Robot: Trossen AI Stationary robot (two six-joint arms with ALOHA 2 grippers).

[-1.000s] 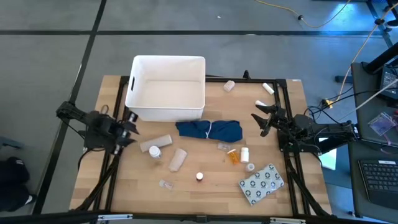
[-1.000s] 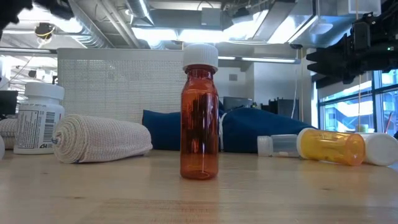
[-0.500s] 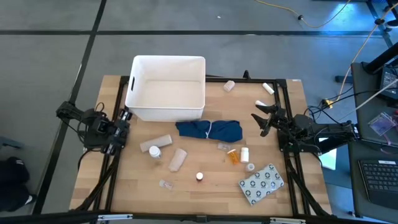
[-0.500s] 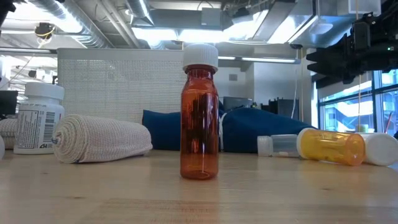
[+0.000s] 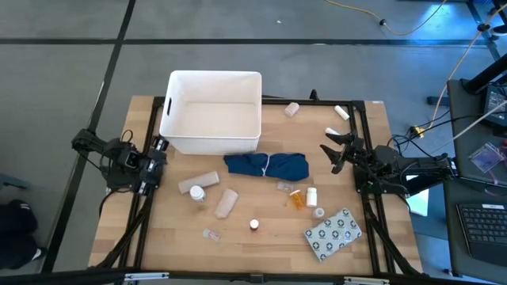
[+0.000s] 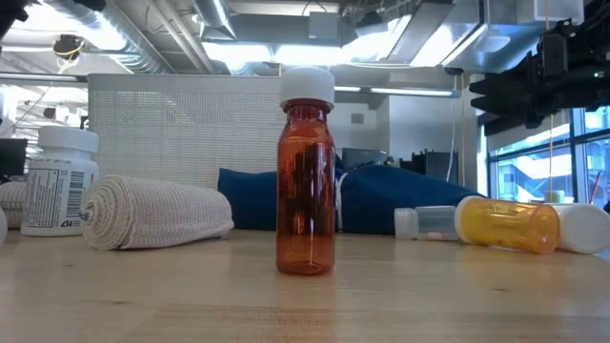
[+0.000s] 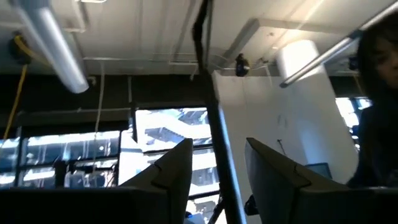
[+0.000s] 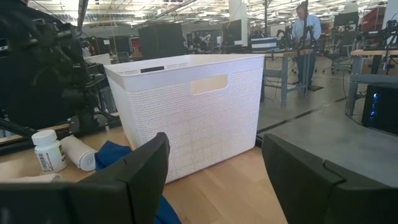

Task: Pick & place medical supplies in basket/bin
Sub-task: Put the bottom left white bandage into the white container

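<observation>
Currently nothing sits in the tub (image 5: pixel 212 119), which stands at the table's (image 5: pixel 261 237) far left and looks empty from above. Cloth (image 5: pixel 267 166) lies mid-table, just near of the tub.

Supplies are all loose on the wood: blister pack (image 5: pixel 333 233) near right; two gauze rolls (image 5: pixel 198 182) near of the tub's left end, long axes slanting near-left to far-right, with a white bottle (image 5: pixel 197 193) between them; orange bottle (image 5: pixel 296 198) lying right of centre.

Left gripper (image 5: pixel 155 161) hangs at the left table edge, fingers parted and empty, pointing up at the ceiling. The gauze rolls lie just right of it, so the left arm is nearer.

Right gripper (image 5: pixel 337 150) waits at the right edge, wide apart, empty, facing the tub.
</observation>
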